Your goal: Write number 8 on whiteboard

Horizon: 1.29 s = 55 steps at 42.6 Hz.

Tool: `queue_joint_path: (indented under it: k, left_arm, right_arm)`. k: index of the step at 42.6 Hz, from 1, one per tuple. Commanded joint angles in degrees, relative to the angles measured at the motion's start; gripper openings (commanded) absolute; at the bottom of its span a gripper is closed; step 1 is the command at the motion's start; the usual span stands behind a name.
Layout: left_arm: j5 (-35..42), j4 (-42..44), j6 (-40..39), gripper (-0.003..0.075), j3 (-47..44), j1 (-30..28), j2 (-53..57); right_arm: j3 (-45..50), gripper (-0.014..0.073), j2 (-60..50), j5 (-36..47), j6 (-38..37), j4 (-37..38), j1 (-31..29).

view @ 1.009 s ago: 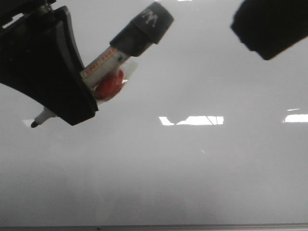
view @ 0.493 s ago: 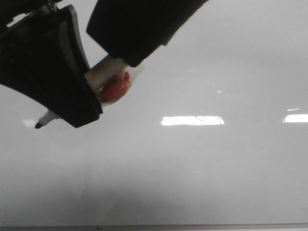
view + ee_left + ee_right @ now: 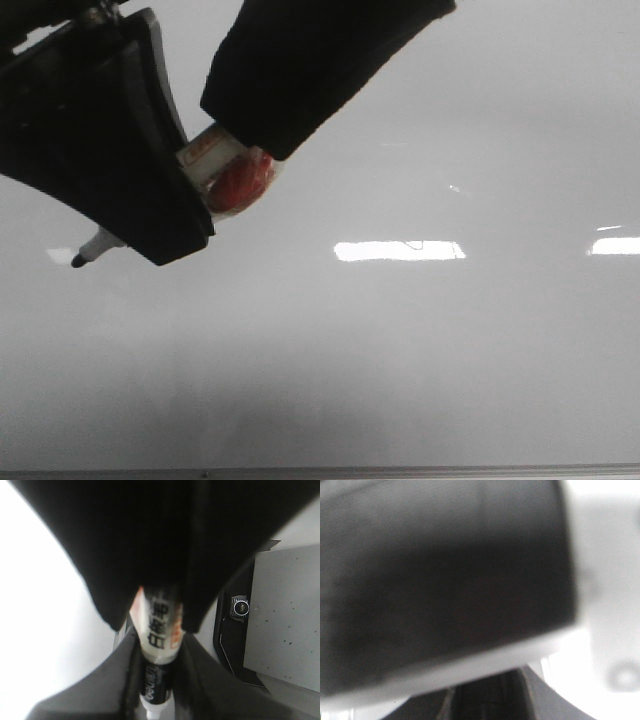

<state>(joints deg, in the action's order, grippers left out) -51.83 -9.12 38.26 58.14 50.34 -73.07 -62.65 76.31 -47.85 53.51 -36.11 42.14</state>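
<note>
Whiteboard point(image 3: 420, 340) blank and glossy under your two arms, no 8 visible.

You had pale grey board filling the view, glare patches across it, a thin metal strip at the near edge. Your left gripper point(image 3: 150, 215) pinched a white marker point(image 3: 157, 645), slanted, black tip point(image 3: 77, 260) low-left. Your right gripper point(image 3: 300, 70) covered its upper end; jaws closed on it.

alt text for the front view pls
The left gripper holds a marker tip-down over a blank whiteboard, while the right gripper covers the marker's upper end. Nothing is written yet.
</note>
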Motion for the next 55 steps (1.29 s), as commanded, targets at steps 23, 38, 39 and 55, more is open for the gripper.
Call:
queue_joint_path:
  k: [23, 38, 39, 55]
  left_arm:
    - [4.2, -7.8, -2.6, 0.0237, -4.8, -9.0, 9.6]
    - [26.3, -15.4, -2.0, -0.0020, -25.0, -16.3, 37.1]
    - [27.7, -16.5, -2.0, -0.0020, -26.3, -16.5, 39.3]
    - [38.2, -20.9, -2.0, -0.0020, -38.4, -16.9, 54.7]
  right_arm:
    - [5.7, -0.0061, -7.5, -0.6, 0.8, -1.8, -9.7]
    - [15.7, -0.0061, -11.3, 14.8, 1.2, -18.4, -17.0]
    - [16.0, -0.0061, -11.3, 15.6, 1.6, -19.8, -16.9]
    - [9.8, -0.0061, -2.5, 20.3, 17.0, -34.0, -16.6]
